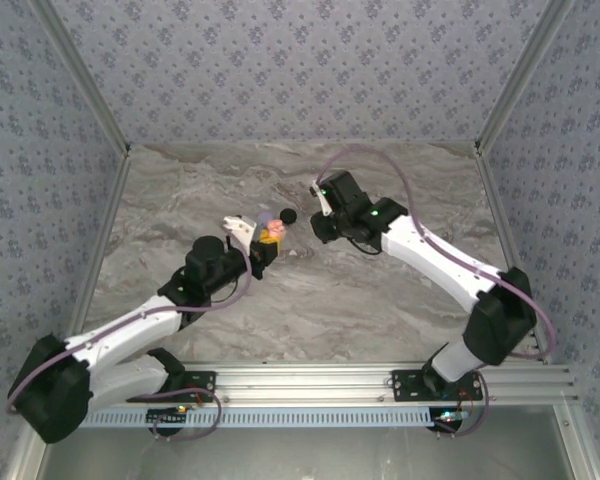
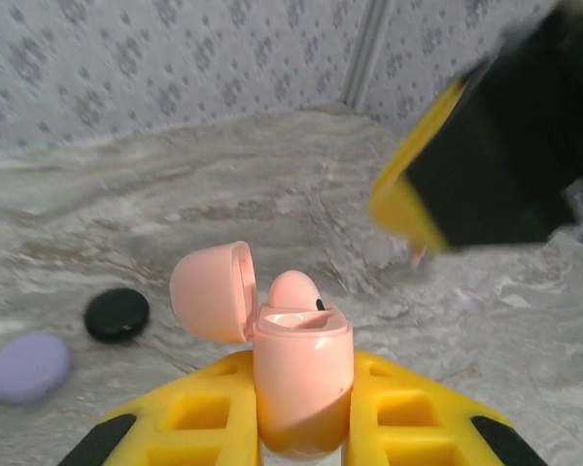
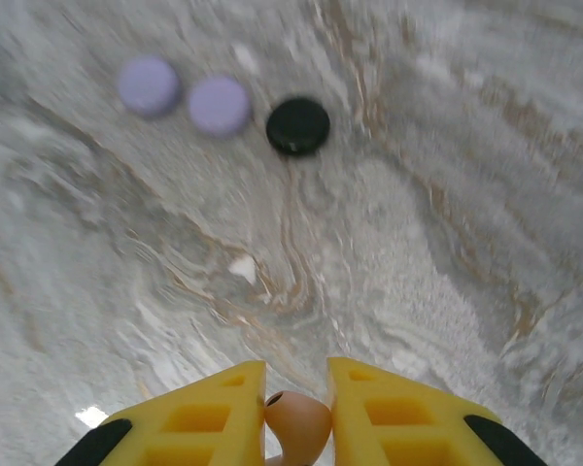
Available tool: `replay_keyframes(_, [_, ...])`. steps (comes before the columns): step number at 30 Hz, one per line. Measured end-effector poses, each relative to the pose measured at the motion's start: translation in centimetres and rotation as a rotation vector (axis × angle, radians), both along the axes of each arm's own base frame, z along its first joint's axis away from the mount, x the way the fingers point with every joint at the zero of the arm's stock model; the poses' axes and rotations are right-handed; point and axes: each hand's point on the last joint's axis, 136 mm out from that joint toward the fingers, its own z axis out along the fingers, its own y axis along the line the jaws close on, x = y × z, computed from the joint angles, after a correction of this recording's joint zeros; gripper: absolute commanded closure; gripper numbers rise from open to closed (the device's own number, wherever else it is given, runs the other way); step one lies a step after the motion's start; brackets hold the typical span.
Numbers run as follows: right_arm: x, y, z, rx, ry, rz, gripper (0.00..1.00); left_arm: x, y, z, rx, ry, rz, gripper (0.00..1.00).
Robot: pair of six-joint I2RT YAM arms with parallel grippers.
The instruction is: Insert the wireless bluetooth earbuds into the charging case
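Observation:
My left gripper (image 2: 301, 374) is shut on the body of a pink charging case (image 2: 303, 388), held upright above the table. Its lid (image 2: 210, 291) is swung open to the left. One pink earbud (image 2: 293, 289) sits in the case's top. From above, the case (image 1: 272, 232) is at the table's middle with the left gripper (image 1: 267, 246) around it. My right gripper (image 3: 296, 369) is shut on a second pinkish earbud (image 3: 299, 423). The right gripper (image 1: 320, 226) hovers just right of the case, blurred and high in the left wrist view (image 2: 496, 165).
A black round disc (image 3: 297, 125) and two lilac discs (image 3: 219, 105) (image 3: 148, 84) lie on the marble table (image 1: 380, 300) beyond the grippers. A small pale bit (image 3: 243, 268) lies nearer; I cannot tell what it is. Patterned walls close in the back and sides.

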Motion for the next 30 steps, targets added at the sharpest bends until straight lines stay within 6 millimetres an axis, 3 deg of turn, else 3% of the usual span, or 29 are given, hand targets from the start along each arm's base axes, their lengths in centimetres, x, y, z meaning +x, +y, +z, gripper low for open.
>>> replay_keyframes(4, [-1.0,0.2,4.0,0.091,-0.096,0.051,0.77,0.0,-1.7,-1.9,-0.008,0.073,-0.074,1.00])
replay_keyframes(8, [-2.0,0.7,5.7,0.142,-0.151,0.104,0.77,0.0,-3.6,-1.4,-0.042,0.089,-0.150,1.00])
replay_keyframes(15, [-2.9,2.1,5.6,0.164,-0.168,0.170,0.77,-0.2,-5.1,0.8,-0.106,0.055,-0.230,1.00])
replay_keyframes(30, [-2.8,3.2,5.4,0.188,-0.177,0.196,0.77,-1.0,-5.7,1.2,-0.123,0.051,-0.293,1.00])
